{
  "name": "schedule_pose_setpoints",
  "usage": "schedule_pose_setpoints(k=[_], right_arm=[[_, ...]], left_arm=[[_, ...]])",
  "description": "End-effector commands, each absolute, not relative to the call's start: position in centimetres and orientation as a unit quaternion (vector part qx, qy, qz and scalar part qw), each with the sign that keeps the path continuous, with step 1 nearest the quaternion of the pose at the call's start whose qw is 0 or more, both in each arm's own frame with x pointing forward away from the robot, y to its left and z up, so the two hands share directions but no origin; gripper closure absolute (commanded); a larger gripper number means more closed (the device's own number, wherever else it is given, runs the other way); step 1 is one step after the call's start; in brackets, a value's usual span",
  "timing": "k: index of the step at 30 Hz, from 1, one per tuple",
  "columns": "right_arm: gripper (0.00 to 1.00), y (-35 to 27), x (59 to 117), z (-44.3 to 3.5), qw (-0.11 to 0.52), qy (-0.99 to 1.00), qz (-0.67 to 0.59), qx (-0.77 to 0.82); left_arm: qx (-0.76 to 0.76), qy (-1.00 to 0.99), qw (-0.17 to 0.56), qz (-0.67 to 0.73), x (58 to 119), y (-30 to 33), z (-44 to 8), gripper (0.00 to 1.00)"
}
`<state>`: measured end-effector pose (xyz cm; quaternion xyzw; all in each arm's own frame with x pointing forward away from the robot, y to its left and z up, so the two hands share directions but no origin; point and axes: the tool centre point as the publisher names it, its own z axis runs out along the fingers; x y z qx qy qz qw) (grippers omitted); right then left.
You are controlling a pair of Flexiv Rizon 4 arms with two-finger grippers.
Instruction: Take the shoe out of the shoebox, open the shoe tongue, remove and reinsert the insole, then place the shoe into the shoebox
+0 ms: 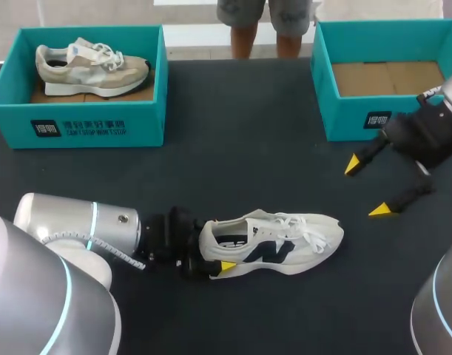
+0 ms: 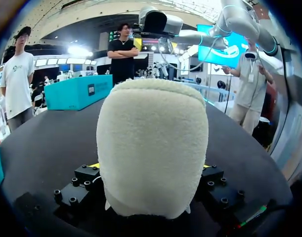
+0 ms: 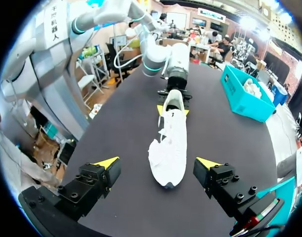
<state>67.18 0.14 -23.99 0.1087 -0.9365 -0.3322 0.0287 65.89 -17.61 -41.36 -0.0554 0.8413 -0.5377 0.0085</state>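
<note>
A white sneaker (image 1: 285, 240) with a dark side logo lies on its sole on the black table, toe pointing right. My left gripper (image 1: 211, 251) is shut on its heel, with one yellow tip showing at the near side. In the left wrist view the cream heel (image 2: 151, 143) fills the space between the fingers (image 2: 94, 165). My right gripper (image 1: 366, 188) hovers open above the table, right of and beyond the toe, holding nothing. The right wrist view looks down the sneaker (image 3: 170, 143) from the toe end, between that gripper's spread fingers (image 3: 106, 163). An empty teal shoebox (image 1: 359, 118) stands at the back right.
A second teal shoebox (image 1: 92, 122) at the back left holds a beige sneaker (image 1: 92, 66). Bare black tabletop (image 1: 248, 148) lies between the two boxes and in front of the white sneaker.
</note>
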Motion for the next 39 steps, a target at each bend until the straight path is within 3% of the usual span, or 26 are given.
schedule_pose_setpoints(k=[1, 23, 29, 32, 39], right_arm=[[0.0, 2.2, 66.2, -24.8, 0.019, -0.933, -0.35, 0.079], [0.0, 3.3, 66.3, -24.2, 0.011, -0.933, -0.355, 0.061], [0.0, 7.1, 64.9, -24.9, 0.0, -0.956, -0.293, 0.002], [0.0, 7.8, 64.5, -23.9, -0.011, -0.943, -0.32, 0.092], [0.0, 7.8, 64.5, -23.9, -0.011, -0.943, -0.32, 0.092]], left_arm=[[-0.056, 0.842, 0.008, -0.536, 65.7, -17.4, -41.7, 1.0], [-0.056, 0.842, 0.008, -0.536, 65.7, -17.4, -41.7, 1.0], [-0.056, 0.842, 0.008, -0.536, 65.7, -17.4, -41.7, 1.0], [-0.056, 0.842, 0.008, -0.536, 65.7, -17.4, -41.7, 1.0], [-0.056, 0.842, 0.008, -0.536, 65.7, -17.4, -41.7, 1.0]])
